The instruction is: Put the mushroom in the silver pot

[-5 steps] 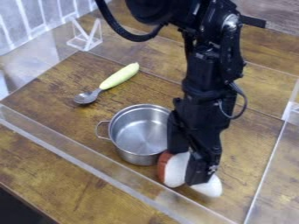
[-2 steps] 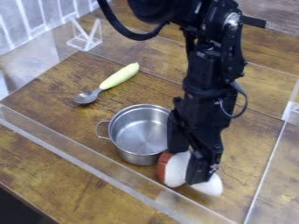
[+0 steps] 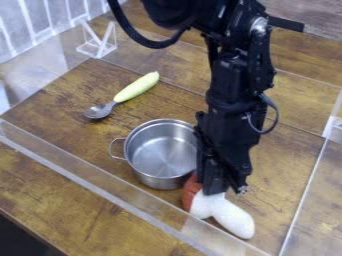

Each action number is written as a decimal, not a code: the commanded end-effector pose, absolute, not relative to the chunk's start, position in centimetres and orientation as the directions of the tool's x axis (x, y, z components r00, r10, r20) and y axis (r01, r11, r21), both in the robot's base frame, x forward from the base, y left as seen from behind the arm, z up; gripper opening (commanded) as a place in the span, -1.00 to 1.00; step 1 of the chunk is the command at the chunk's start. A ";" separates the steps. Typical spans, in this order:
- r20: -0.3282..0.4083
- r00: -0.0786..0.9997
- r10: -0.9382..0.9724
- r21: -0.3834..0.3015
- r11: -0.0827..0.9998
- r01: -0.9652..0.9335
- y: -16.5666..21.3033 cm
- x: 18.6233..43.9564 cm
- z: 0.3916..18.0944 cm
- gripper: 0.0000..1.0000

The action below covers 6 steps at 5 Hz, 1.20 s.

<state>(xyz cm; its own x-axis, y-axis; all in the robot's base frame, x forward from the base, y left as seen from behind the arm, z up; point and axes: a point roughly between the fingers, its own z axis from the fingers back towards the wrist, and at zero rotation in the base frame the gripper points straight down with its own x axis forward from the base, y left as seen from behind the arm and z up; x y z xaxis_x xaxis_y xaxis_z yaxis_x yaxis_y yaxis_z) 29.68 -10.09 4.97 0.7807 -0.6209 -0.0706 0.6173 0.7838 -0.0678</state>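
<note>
Gripper [image 3: 206,188], black, one: pointed downward, fingers drawn narrow on the mushroom [image 3: 222,213] near the join of cap and stem. Spread wide a second ago; now closed, with more of the white stem exposed to view. Firmness of hold: not to be told from this angle, fingertips being partly hidden.

Mushroom, toy, one: reddish-brown cap, thick white stem. Lying on the near right side of the silver pot [image 3: 162,153], cap toward the pot, stem pointing away toward the clear divider [image 3: 120,203]. Still outside the pot, low at the wooden table [image 3: 67,190].

Silver pot, one: upright, lidless, open at the top, in its former place just beside the gripper.

Also listed, well apart and untouched: spoon [image 3: 99,111], grey metal, its handle slim, yellow-green.

Meaning of the change: reach apparently finished, grasp in hand, placing yet to come. Probable next requirement: a straight lift above the rim, then a short sideways carry. Risks, by judgement: slipping at a shallow pinch, or knocking the rim with the cap.
</note>
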 end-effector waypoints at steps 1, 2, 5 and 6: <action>-0.027 0.796 -0.605 -0.044 0.796 0.603 -9.4 29.8 7.1 -1.00; -0.011 0.806 -0.592 -0.029 0.806 0.592 -9.0 29.8 8.4 -1.00; 0.062 0.849 -0.525 0.037 0.851 0.524 -6.3 30.4 12.3 -1.00; 0.088 0.862 -0.499 0.042 0.866 0.498 -5.4 30.6 12.4 -1.00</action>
<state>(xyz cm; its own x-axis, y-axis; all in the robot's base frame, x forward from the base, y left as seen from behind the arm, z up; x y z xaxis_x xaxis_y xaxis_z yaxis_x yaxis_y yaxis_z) 30.51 -5.67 10.32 0.8616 -0.5071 0.0213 0.5068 0.8618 0.0181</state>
